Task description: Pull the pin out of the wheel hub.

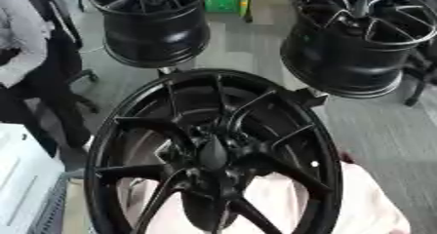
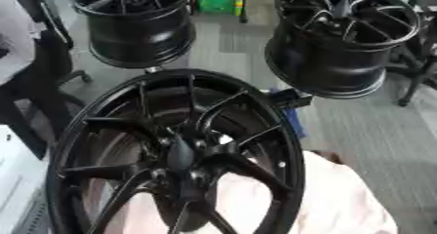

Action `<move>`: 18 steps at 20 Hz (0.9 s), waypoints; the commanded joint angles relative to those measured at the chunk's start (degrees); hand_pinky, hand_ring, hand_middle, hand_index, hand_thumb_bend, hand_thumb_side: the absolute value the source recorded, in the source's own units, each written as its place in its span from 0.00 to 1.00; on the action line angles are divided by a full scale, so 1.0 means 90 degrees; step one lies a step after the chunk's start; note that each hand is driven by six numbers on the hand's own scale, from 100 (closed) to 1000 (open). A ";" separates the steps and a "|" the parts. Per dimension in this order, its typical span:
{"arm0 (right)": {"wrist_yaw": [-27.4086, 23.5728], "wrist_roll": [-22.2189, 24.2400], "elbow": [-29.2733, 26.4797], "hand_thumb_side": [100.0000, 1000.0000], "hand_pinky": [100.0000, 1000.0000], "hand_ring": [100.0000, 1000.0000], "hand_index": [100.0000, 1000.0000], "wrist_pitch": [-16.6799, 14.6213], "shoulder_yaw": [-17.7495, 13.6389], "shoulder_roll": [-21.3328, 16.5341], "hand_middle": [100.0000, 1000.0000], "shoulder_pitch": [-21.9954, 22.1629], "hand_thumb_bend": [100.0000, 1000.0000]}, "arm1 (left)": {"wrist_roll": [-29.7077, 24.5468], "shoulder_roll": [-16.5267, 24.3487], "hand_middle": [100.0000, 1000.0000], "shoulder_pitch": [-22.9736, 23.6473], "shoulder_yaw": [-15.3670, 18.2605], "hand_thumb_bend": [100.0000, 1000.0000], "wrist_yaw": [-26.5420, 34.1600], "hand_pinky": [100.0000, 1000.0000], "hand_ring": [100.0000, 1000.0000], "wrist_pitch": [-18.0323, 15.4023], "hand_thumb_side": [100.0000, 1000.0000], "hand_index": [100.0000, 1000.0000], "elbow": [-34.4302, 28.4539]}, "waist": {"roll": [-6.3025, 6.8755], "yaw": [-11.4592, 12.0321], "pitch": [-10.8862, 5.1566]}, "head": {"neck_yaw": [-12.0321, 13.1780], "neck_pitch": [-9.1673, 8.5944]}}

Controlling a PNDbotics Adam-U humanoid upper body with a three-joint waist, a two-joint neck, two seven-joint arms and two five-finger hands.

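A large black wheel hub (image 1: 136, 130) with thin spokes fills the foreground, tilted toward me. At its centre sits a dark oval piece (image 1: 213, 153) where the spokes meet; I cannot tell a pin apart from it. A small pale spot (image 1: 314, 164) shows on the right inner rim. Neither of my hands shows in either view. A dark shape (image 1: 201, 209) shows behind the lower spokes, and I cannot tell what it is.
Two more black wheel hubs stand behind, one at the back left (image 1: 153, 28) and one at the back right (image 1: 354, 43). A pale pink cloth (image 1: 367, 204) lies under the near hub. A seated person (image 1: 21, 43) is at the left, and a white box (image 1: 21, 179) at the lower left.
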 commanded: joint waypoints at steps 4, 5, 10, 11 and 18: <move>0.0017 -0.0018 -0.0069 0.72 0.75 0.63 0.72 -0.0030 -0.0089 -0.0122 0.55 -0.0051 0.00 | 0.0617 0.0180 0.81 -0.0070 0.0226 0.25 -0.0436 0.87 0.91 0.0100 0.10 0.94 0.0264 | 0.0011 -0.0011 -0.0068 | 0.0000 -0.0073; 0.0019 -0.0021 -0.0070 0.72 0.75 0.63 0.72 -0.0032 -0.0091 -0.0122 0.55 -0.0048 0.00 | 0.0691 0.0175 0.80 -0.0075 0.0235 0.24 -0.0438 0.86 0.91 0.0118 0.09 0.94 0.0297 | 0.0010 -0.0009 -0.0069 | 0.0001 -0.0072; 0.0014 -0.0019 -0.0072 0.72 0.75 0.63 0.72 -0.0033 -0.0087 -0.0105 0.55 -0.0046 0.00 | 0.0878 0.0168 0.80 -0.0077 0.0250 0.23 -0.0425 0.86 0.90 0.0193 0.10 0.94 0.0402 | 0.0012 -0.0005 -0.0077 | 0.0012 -0.0062; 0.0012 -0.0019 -0.0072 0.72 0.75 0.63 0.72 -0.0033 -0.0086 -0.0104 0.55 -0.0044 0.00 | 0.0902 0.0166 0.80 -0.0078 0.0252 0.23 -0.0424 0.85 0.89 0.0197 0.12 0.94 0.0417 | 0.0012 -0.0006 -0.0078 | 0.0017 -0.0064; 0.0006 -0.0024 -0.0065 0.72 0.75 0.63 0.72 -0.0039 -0.0093 -0.0098 0.55 -0.0035 0.00 | 0.1018 0.0146 0.77 -0.0080 0.0275 0.19 -0.0309 0.84 0.87 0.0187 0.12 0.92 0.0508 | 0.0013 -0.0012 -0.0069 | 0.0014 -0.0070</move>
